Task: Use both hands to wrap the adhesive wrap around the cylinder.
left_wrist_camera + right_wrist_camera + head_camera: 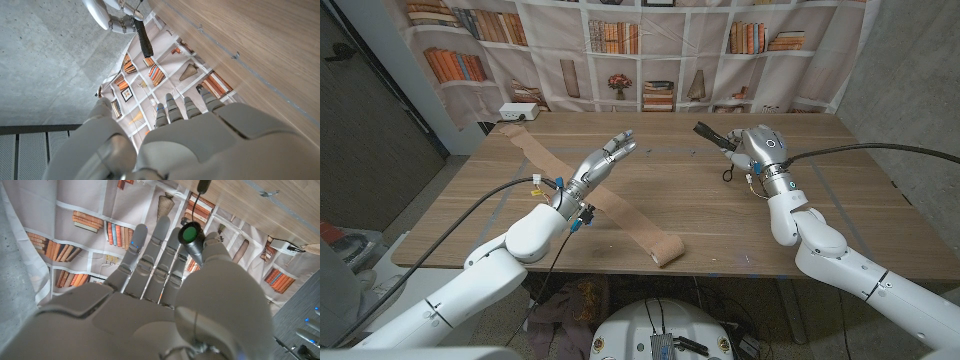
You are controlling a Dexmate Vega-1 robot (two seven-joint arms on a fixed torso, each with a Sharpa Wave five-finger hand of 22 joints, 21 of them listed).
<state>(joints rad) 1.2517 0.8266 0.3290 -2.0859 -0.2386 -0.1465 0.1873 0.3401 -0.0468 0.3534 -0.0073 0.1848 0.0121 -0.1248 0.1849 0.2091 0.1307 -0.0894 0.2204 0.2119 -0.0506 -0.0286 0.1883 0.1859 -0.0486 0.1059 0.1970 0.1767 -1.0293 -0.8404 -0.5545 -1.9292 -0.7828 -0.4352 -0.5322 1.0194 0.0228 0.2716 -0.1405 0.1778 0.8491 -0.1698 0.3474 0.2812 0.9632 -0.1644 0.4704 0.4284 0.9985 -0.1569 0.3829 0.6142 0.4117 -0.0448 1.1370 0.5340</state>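
Observation:
A long tan adhesive wrap (580, 190) lies unrolled slantwise across the wooden table (720, 215), from the far left corner to its small roll (668, 254) at the front edge. My left hand (603, 162) is over the strip's middle with its fingers spread and nothing in it; it does not touch the strip. My right hand (756, 150) holds a short black cylinder (710, 133) above the table's far right. In the left wrist view, past my left hand (190, 135), the right hand (112, 17) holds the cylinder (145, 41). In the right wrist view the cylinder's green end (189, 234) sits between thumb and fingers of my right hand (160, 295).
A white power strip (515, 113) lies at the table's far left corner beside the wrap's end. A curtain printed with bookshelves (650, 50) hangs behind the table. Cables run along both arms.

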